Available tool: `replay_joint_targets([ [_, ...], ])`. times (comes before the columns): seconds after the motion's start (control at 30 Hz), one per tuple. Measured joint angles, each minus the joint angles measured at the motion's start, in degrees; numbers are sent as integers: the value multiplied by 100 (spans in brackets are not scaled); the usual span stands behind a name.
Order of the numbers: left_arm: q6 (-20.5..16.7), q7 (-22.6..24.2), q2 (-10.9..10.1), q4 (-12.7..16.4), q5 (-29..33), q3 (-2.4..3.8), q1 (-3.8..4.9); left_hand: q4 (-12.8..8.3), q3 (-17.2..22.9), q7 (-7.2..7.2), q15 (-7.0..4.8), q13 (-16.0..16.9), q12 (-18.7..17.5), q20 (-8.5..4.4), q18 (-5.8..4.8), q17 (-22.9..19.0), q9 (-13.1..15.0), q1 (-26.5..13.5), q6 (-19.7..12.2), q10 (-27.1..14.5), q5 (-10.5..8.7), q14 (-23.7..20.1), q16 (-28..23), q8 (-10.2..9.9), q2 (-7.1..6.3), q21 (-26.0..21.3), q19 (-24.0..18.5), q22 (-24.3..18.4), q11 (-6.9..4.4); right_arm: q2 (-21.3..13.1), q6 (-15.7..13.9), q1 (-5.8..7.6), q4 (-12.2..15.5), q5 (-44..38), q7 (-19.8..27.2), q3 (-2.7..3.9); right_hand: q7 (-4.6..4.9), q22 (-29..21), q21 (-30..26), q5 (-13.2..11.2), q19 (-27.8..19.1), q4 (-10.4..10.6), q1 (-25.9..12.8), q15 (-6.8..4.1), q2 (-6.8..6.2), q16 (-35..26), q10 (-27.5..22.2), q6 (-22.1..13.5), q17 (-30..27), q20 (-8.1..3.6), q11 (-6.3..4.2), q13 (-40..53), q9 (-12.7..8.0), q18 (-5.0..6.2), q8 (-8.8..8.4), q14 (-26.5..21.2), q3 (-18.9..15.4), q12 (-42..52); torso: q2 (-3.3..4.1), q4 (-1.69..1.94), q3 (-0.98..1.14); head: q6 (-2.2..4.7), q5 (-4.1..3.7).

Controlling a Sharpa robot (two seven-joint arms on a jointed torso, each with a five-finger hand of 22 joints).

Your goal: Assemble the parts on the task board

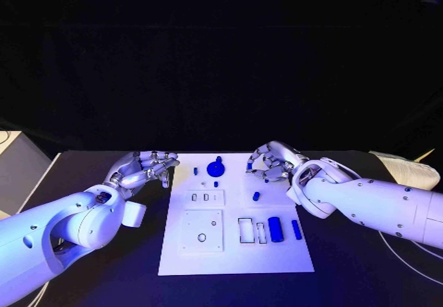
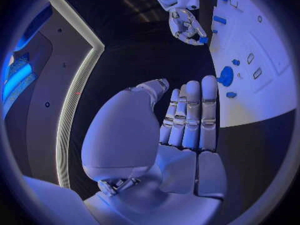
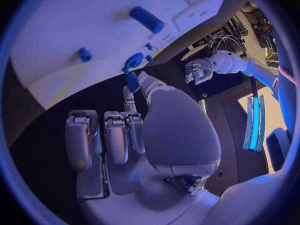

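The white task board [image 1: 235, 256] lies mid-table. On it are a round blue part with a knob [image 1: 216, 168], a small blue piece [image 1: 257, 196], a blue cylinder [image 1: 274, 226] and a blue bar [image 1: 296, 229]. My right hand [image 1: 274, 163] hovers over the board's far right area and pinches a small blue part [image 1: 249, 167] between thumb and a fingertip; the right wrist view shows this part [image 3: 132, 81] at the fingertips, near the round part [image 3: 132, 62]. My left hand [image 1: 148, 166] hangs just beyond the board's far left edge, holding nothing, fingers [image 2: 190, 115] side by side and thumb apart.
Two small blue pegs [image 1: 196, 171] [image 1: 216, 184] stand near the round part. An oblong block with slots [image 1: 205, 198], a plate with an oval hole [image 1: 202, 230] and rectangular recesses [image 1: 246, 230] sit on the board. A pale bundle [image 1: 401, 167] lies far right, a grey box [image 1: 16, 167] far left.
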Motion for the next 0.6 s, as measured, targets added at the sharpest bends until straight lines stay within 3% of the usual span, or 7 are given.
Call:
replay_joint_targets([
  [0.2,0,-3,67,-73,0,-1,1,0,0,0,0,0,0,0,0,0,0,0,0,0,0,0,0,0,0,0,0,0,0,450,-66,-43,260,-34,-346,-45,-9,0,0,36,0,-14,1,0,1,0,0,-9,0,0,0,0,-7,0,22,0,18,0,-63,-4,-14,-56,109],
  [0.6,1,-11,106,-106,0,-2,1,0,0,0,0,4,0,0,0,-6,8,-10,0,0,0,0,0,0,10,0,0,-1,0,1086,-175,-269,348,-464,-1357,-112,-3,-1,0,66,0,0,3,1,2,0,0,-58,0,1,0,4,-14,0,21,0,32,-1,-131,9,-59,-148,143],
])
